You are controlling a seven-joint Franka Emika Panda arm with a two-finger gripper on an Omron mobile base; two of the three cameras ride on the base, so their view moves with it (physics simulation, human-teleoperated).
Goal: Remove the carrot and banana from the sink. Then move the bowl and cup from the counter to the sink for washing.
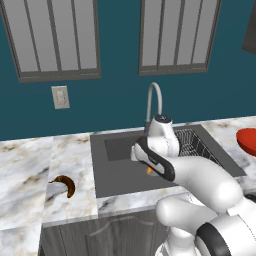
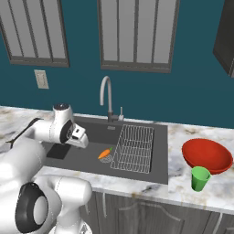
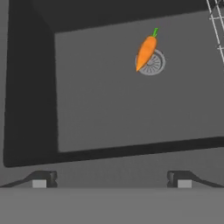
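Left base view: the banana (image 1: pixel 65 185) lies out on the counter (image 1: pixel 25 170), left of the tool, so the carrot is probably next.

Right base view: bowl (image 2: pixel 207 156) and cup (image 2: pixel 199 178) wait far right of the tool (image 2: pixel 80 135).

Hand view: tool spread wide, empty; the carrot (image 3: pixel 145 52) lies ahead on the sink (image 3: pixel 131 109) drain.

A teal wall (image 1: pixel 115 95) is seen, with two grey shuttered windows (image 1: pixel 55 40) set above a pale outlet plate (image 1: pixel 60 97), possibly a switch.
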